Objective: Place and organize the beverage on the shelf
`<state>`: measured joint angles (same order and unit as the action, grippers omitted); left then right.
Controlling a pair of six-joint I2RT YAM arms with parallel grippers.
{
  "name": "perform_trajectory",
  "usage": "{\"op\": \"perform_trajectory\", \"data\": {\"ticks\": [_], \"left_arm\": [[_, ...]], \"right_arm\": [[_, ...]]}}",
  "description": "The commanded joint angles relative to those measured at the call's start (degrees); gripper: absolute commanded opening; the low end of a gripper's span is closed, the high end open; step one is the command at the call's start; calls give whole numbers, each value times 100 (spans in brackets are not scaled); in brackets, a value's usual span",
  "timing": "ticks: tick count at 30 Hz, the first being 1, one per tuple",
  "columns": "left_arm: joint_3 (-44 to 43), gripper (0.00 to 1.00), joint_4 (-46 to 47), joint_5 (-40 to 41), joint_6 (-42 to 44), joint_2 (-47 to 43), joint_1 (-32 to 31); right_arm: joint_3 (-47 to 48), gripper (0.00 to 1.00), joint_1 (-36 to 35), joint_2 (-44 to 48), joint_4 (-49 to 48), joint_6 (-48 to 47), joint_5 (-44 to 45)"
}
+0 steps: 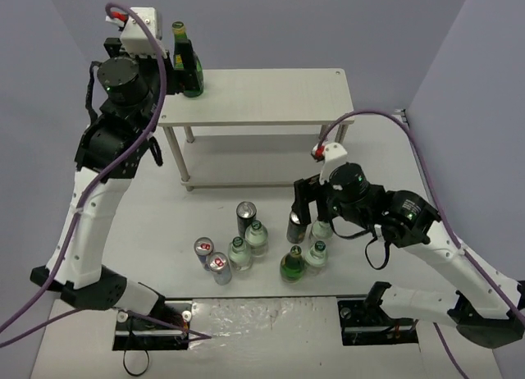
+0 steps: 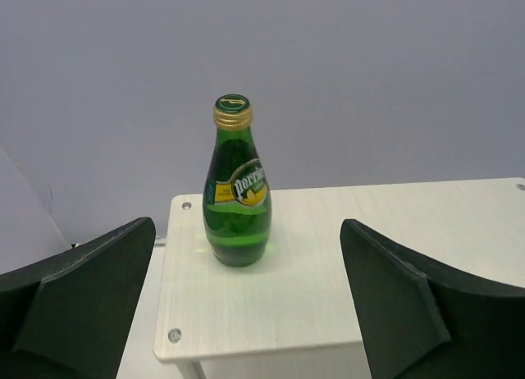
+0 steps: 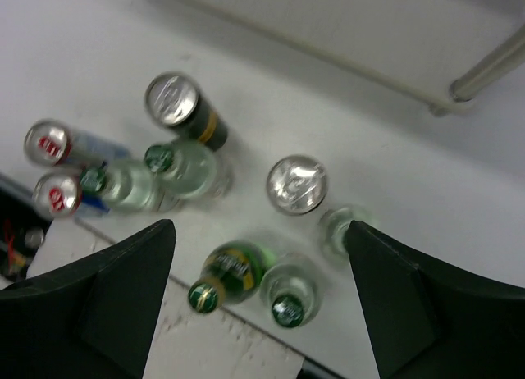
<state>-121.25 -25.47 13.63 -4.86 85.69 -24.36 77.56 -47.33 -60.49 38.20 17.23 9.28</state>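
1. Left gripper (image 2: pixel 248 268): jaws spread wide, pinching nothing, at the left end of the shelf (image 1: pixel 271 96), level with its top board.
2. One dark-green glass bottle (image 2: pixel 237 207) stands upright on that board near its left corner, apart from both fingers.
3. Right gripper (image 3: pixel 258 227): jaws spread, empty, hovering over the cluster on the bench (image 1: pixel 164 223).
4. Cluster, in front of the shelf: second green glass bottle (image 1: pixel 292 264), four clear green-capped bottles (image 1: pixel 257 236), two black cans (image 1: pixel 246 217), two silver-blue-red cans (image 1: pixel 220 266).
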Motion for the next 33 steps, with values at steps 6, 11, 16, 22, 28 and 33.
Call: {"op": "perform_trajectory", "data": {"ticks": [6, 11, 16, 22, 28, 33], "left_arm": [[1171, 94, -748, 712, -611, -1808, -350], [2218, 94, -968, 167, -1034, -2495, -385], [2466, 94, -1354, -167, -1060, -2663, -394], [2782, 94, -1346, -651, -1087, -2917, -412], [2791, 94, -1461, -800, -999, -3032, -412], [3221, 94, -1180, -1239, -885, -3199, -412]], "right_arm": [[-706, 79, -2297, -50, 953, 1589, 759], [-1076, 77, -2878, -358, 927, 2161, 1365], [-1444, 68, -2878, -279, 725, 2284, 1621], [-1823, 45, -2869, -332, 171, 2311, 1551], [-2025, 34, -2764, -429, 39, 2267, 1647], [-1877, 0, -2764, -472, 4, 2223, 1779]]}}
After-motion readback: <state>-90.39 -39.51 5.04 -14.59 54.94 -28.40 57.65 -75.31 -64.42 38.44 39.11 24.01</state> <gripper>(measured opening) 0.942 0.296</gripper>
